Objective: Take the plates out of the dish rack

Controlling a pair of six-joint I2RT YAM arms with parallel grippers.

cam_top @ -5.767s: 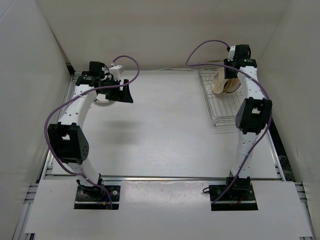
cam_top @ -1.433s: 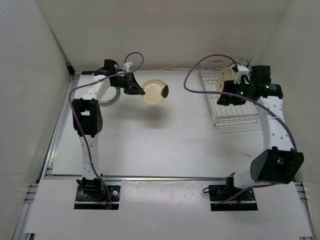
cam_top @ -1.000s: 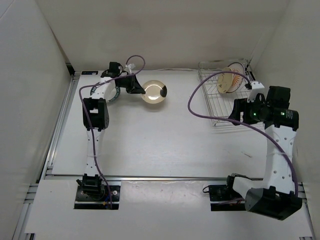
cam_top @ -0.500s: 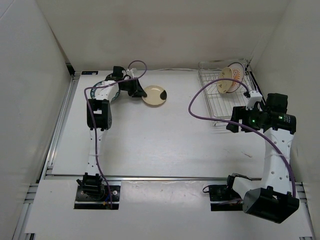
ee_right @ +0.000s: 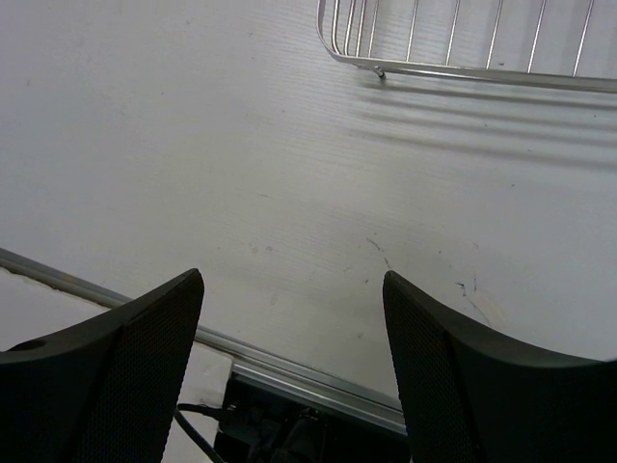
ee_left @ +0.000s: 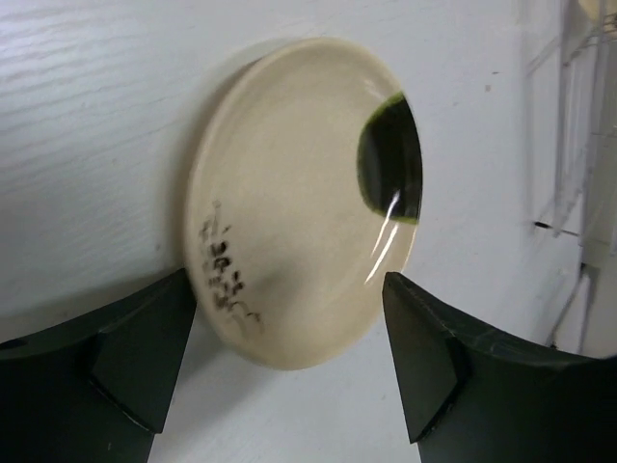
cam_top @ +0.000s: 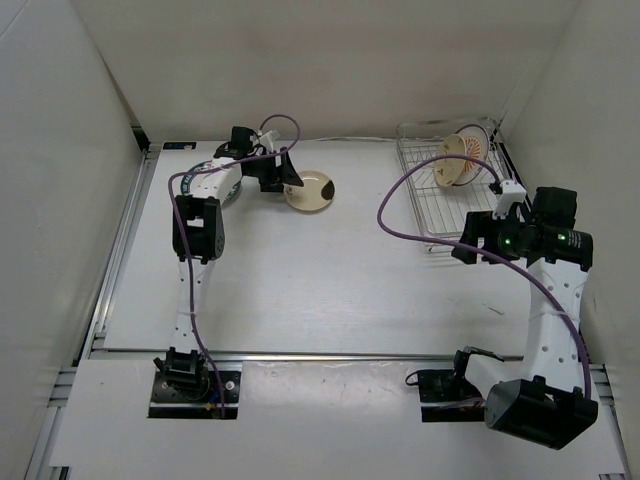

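Observation:
The tan plate (cam_top: 309,190) lies flat on the table at the back, left of centre. In the left wrist view the tan plate (ee_left: 299,193) has a dark green patch and dark marks. My left gripper (cam_top: 287,177) (ee_left: 289,376) is open, with its fingers on either side of the plate's near rim. The sunburst plate (cam_top: 462,158) stands in the dish rack (cam_top: 445,215) at the back right. A bit of the lettered-rim plate (cam_top: 202,167) shows under my left arm. My right gripper (cam_top: 466,250) (ee_right: 294,367) is open and empty, just in front of the rack.
The rack's front corner (ee_right: 463,53) shows at the top of the right wrist view. The metal rail (ee_right: 289,362) at the table's near edge lies below the right fingers. White walls close in the table on three sides.
My left gripper carried the tan plate down from mid-air onto the table and now stands open around it. My right arm has drawn back from the rack towards the near side.

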